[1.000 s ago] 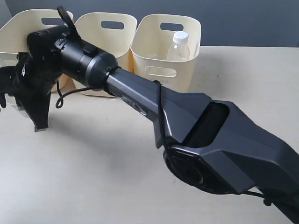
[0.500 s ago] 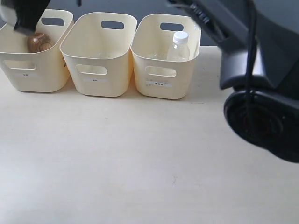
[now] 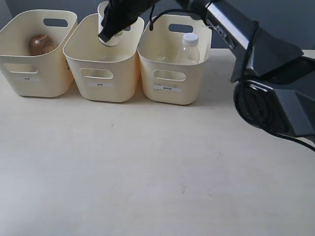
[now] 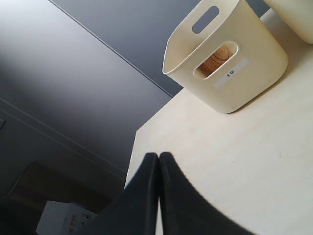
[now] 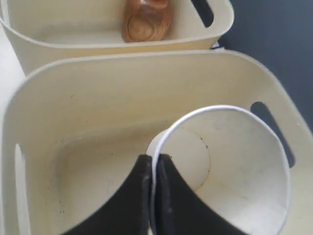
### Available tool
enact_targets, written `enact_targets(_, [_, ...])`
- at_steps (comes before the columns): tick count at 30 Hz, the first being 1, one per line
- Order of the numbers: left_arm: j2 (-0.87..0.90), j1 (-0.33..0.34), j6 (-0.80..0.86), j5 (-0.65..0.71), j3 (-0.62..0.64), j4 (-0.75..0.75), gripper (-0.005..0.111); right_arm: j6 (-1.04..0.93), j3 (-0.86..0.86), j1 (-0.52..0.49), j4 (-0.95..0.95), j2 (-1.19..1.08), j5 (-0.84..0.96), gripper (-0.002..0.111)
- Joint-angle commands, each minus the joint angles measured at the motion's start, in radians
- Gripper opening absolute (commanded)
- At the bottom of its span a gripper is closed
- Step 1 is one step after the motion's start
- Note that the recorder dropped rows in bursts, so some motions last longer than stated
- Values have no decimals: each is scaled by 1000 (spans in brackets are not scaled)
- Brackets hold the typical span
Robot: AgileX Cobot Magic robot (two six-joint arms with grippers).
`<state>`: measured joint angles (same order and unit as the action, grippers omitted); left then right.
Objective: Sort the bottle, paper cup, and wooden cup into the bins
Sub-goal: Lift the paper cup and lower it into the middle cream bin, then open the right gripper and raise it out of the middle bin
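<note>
Three cream-yellow bins stand in a row. The wooden cup (image 3: pixel 42 44) lies in the left bin (image 3: pixel 29 78); it also shows as the wooden cup (image 5: pixel 146 22) and through a handle cutout as the wooden cup (image 4: pixel 217 58). The clear bottle (image 3: pixel 188 49) stands in the right bin (image 3: pixel 170 81). My right gripper (image 3: pixel 109 35) is shut on the rim of the white paper cup (image 3: pixel 109 24), holding it over the middle bin (image 3: pixel 101 78). In the right wrist view the paper cup (image 5: pixel 239 166) hangs inside the middle bin (image 5: pixel 88 98), pinched by the right gripper (image 5: pixel 154 159). My left gripper (image 4: pixel 159 155) is shut on nothing.
The right arm (image 3: pixel 246 44) reaches across from the right over the right bin. The pale table (image 3: pixel 147 172) spreads in front of the bins. In the left wrist view the table edge (image 4: pixel 134 147) lies near the left bin (image 4: pixel 230 73).
The right arm swung from over the left bin toward the right and now holds the paper cup above the middle bin. The wooden cup and bottle stayed put.
</note>
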<state>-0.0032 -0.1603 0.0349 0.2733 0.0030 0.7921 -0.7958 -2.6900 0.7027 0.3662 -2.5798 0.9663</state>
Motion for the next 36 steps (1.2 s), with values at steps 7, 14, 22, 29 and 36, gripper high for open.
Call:
enact_targets(7, [3, -1, -8, -13, -3, 2, 0, -11, 1, -4, 2, -89, -23, -1])
enact_targets(14, [3, -1, -8, -13, -3, 2, 0, -11, 1, -4, 2, -98, -33, -1])
enact_targets(22, [3, -1, -8, -13, -3, 2, 0, -11, 1, -4, 2, -98, -31, 19])
enact_targets(29, [3, -1, -8, -13, -3, 2, 0, -3, 1, -4, 2, -98, -42, 31])
enact_targets(36, [3, -1, -8, -13, -3, 2, 0, 14, 1, -4, -1, -79, -26, 25])
